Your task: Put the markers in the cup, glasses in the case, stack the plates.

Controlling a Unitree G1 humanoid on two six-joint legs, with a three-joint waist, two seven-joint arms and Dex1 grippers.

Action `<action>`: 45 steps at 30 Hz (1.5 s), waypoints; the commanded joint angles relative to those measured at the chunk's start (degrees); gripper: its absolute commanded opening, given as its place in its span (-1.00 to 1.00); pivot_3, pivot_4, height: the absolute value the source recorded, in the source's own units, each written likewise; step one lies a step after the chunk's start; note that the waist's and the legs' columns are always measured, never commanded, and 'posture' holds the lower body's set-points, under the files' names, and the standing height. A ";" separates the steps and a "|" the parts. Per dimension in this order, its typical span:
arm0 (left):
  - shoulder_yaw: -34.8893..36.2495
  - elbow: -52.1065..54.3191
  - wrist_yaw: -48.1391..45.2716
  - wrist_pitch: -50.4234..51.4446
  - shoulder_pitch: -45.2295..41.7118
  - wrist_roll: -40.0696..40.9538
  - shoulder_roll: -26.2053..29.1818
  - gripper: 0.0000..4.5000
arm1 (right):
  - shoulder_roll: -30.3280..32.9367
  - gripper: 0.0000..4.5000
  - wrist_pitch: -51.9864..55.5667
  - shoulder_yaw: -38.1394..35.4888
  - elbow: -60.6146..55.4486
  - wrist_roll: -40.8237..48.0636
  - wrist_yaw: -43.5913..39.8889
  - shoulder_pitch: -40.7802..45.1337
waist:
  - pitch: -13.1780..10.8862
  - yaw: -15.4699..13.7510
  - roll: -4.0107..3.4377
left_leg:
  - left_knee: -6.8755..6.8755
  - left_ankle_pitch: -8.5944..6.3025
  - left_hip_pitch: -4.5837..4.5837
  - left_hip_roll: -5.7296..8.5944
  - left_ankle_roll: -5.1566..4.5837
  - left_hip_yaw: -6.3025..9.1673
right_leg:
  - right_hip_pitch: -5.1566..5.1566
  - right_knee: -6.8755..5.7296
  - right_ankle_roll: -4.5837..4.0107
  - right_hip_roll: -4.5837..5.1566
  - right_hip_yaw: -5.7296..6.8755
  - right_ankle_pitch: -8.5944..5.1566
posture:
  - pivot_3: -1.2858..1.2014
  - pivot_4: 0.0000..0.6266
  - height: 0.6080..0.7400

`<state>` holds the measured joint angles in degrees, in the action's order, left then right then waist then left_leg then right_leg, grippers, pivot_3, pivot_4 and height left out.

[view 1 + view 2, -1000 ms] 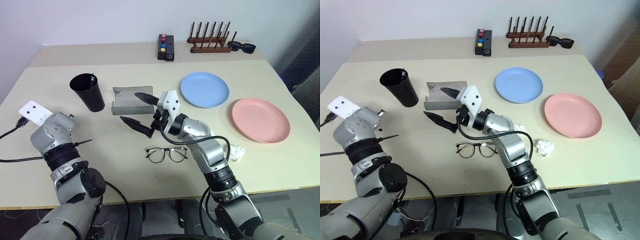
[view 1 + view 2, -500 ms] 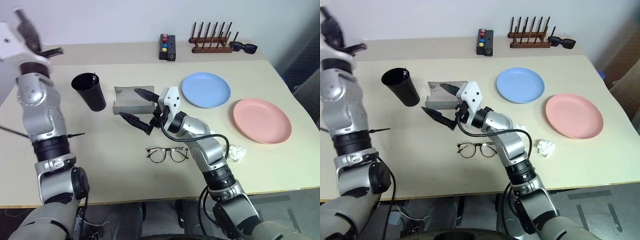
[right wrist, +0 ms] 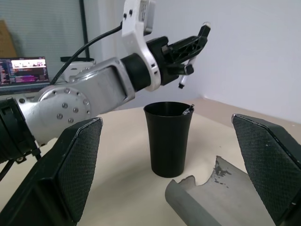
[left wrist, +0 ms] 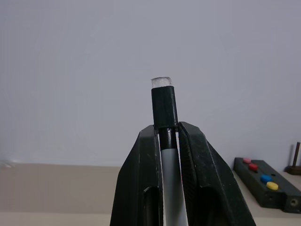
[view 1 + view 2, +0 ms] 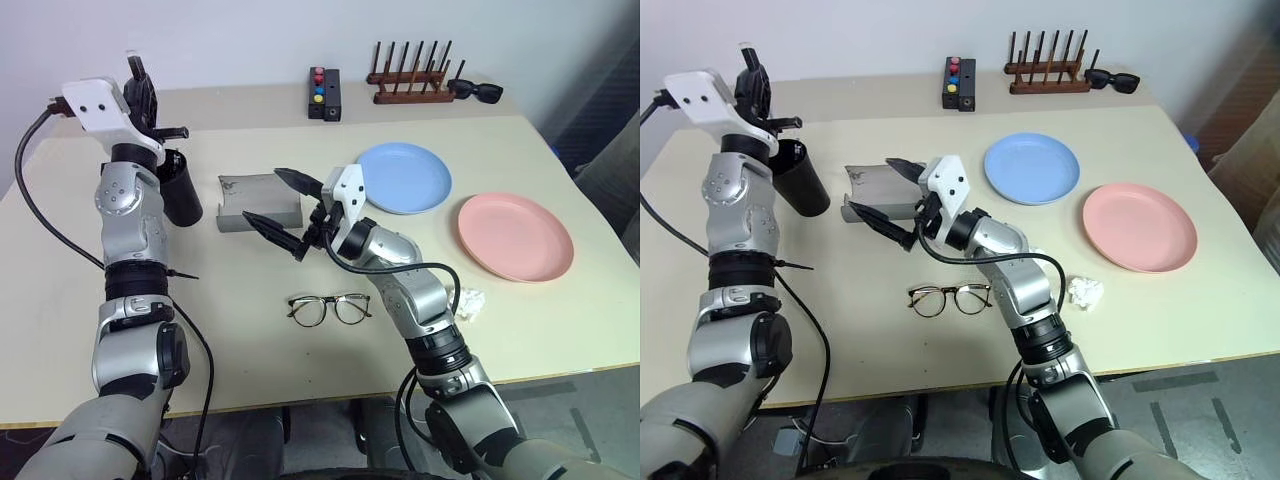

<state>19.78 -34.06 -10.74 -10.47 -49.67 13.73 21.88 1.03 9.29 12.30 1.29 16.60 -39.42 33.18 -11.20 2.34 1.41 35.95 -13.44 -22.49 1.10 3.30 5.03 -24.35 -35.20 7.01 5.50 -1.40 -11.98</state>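
Beige tabletop (image 5: 250, 340), cup (image 5: 180, 190) as landmark.
Left gripper (image 3: 200, 40) fingers clench marker (image 4: 164, 117) above cup; right gripper (image 5: 283, 208) fingers spread, over case (image 5: 258, 202) beside cup.

Lab or office: beige table (image 5: 560, 330), bare white wall, laptop (image 3: 23, 70).

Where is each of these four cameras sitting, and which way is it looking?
Left and right eye views: on the head, looking down over the table, both arms showing.
Left wrist view: looking along the left gripper, shut on a marker, towards the wall.
Right wrist view: between the open right gripper fingers, facing the cup.
Shared: cup, marker, left gripper.
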 commanded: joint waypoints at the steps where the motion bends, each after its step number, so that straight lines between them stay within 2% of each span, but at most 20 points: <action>1: -0.20 -0.76 0.33 -2.87 0.28 -0.90 0.40 -0.99 | -0.13 1.00 -0.78 -0.73 -2.23 0.89 0.08 0.35 | 0.00 0.01 0.00 | 0.00 0.00 0.00 0.00 0.00 0.00 | 0.00 0.00 0.00 0.00 0.00 0.00 | 0.03 -0.52 0.98; 13: -0.95 2.13 2.83 -3.47 5.01 -1.62 -0.32 -0.99 | 0.00 1.00 -0.56 -0.53 -2.35 0.78 -0.08 0.35 | 0.00 0.03 0.00 | 0.00 0.00 0.00 0.00 0.00 0.02 | 0.00 -0.02 0.00 0.00 0.00 0.00 | 0.03 -0.52 0.98; 28: -0.83 3.88 4.15 -1.82 6.16 -0.81 -1.15 -0.99 | -0.21 1.00 -0.62 -0.25 -2.17 0.72 -0.40 0.37 | 0.00 0.03 0.00 | 0.00 0.00 0.00 0.00 0.00 0.02 | 0.00 -0.02 0.00 0.00 0.00 0.00 | 0.03 -0.52 0.98; 29: -0.82 3.97 4.21 -1.75 6.20 -0.81 -1.19 -0.57 | -0.22 1.00 -0.63 -0.24 -2.17 0.71 -0.40 0.36 | 0.00 0.03 0.00 | 0.01 0.00 0.00 0.00 0.00 0.02 | 0.00 -0.02 0.00 0.00 0.00 0.00 | 0.03 -0.52 0.98; 33: -0.98 4.08 4.37 -1.47 6.23 -0.98 -1.26 0.27 | -0.24 1.00 -0.64 -0.23 -2.06 0.69 -0.41 0.43 | 0.00 0.03 0.00 | 0.01 0.00 0.00 0.00 0.00 0.02 | 0.00 -0.02 0.00 0.00 0.00 0.00 | 0.03 -0.52 0.98; 42: -1.00 5.74 4.34 -0.93 6.47 -0.44 -1.54 0.27 | -0.17 1.00 -0.59 -0.18 -2.34 0.69 -0.41 0.27 | 0.00 0.02 0.00 | 0.01 0.00 0.00 0.00 0.00 0.02 | 0.00 -0.02 0.00 0.00 0.00 0.00 | 0.03 -0.52 0.98; 45: -0.80 9.13 1.20 0.83 6.28 2.15 -0.92 0.27 | 0.29 1.00 -0.69 -0.76 -1.98 0.63 -0.38 0.65 | 0.00 0.03 0.00 | 0.01 0.00 0.00 0.00 0.00 0.02 | 0.00 -0.02 0.00 0.00 0.00 0.00 | 0.03 -0.52 0.98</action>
<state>18.83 -29.18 -7.62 -10.02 -42.96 14.00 20.08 1.23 9.32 12.11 1.28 16.59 -39.75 33.15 -11.21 2.38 1.41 35.96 -13.44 -22.49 1.10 3.29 5.04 -24.35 -35.22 7.02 5.50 -1.40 -11.98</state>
